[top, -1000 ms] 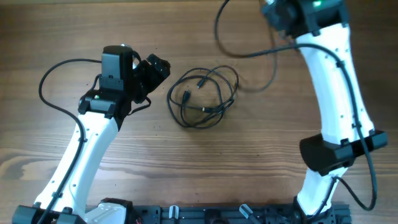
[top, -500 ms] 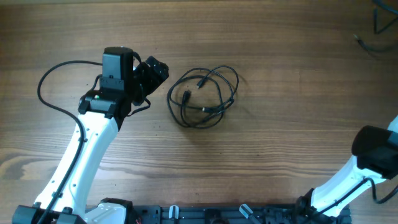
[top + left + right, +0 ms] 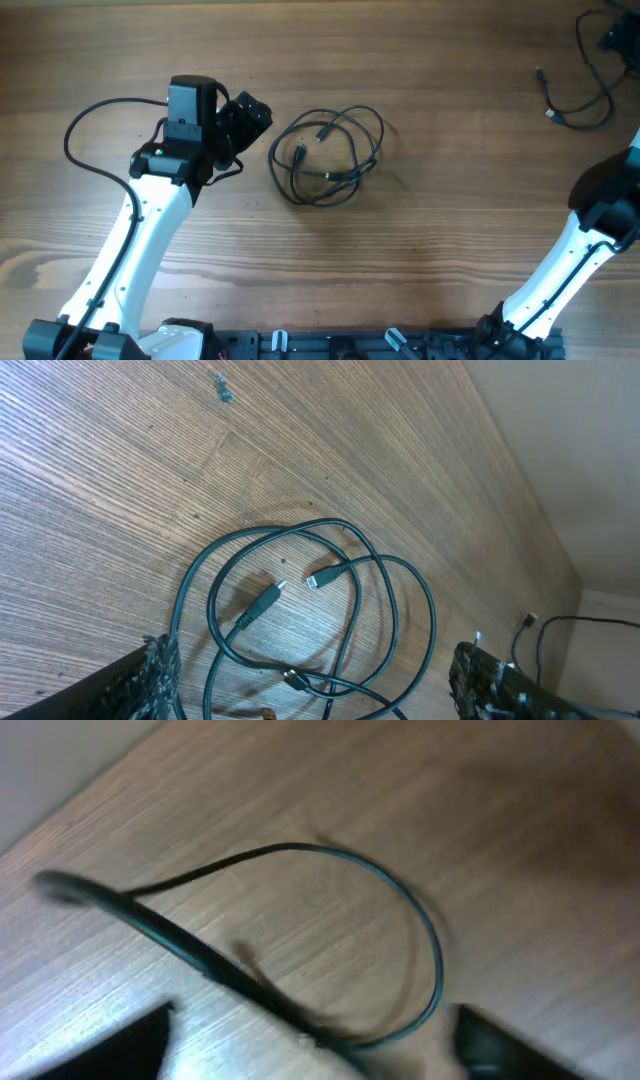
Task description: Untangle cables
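Note:
A bunch of thin black cables lies in loose overlapping loops at the table's middle, with small plug ends inside the loops. My left gripper sits just left of them, open. In the left wrist view its fingers stand wide on both sides of the loops without touching them. One separate cable is dropping in a curl at the far right. My right gripper is above it at the frame's corner. In the blurred right wrist view that gripper is open, and the cable runs between its spread fingers.
The wooden table fills the view. The left arm's own thick wire arcs at the left. The right arm rises along the right edge. A dark rail runs along the front edge.
The right arm swung from the top middle to the far right, carrying one cable away from the bunch. Its jaws have opened and that cable is now dropping to the table. The left arm barely moved.

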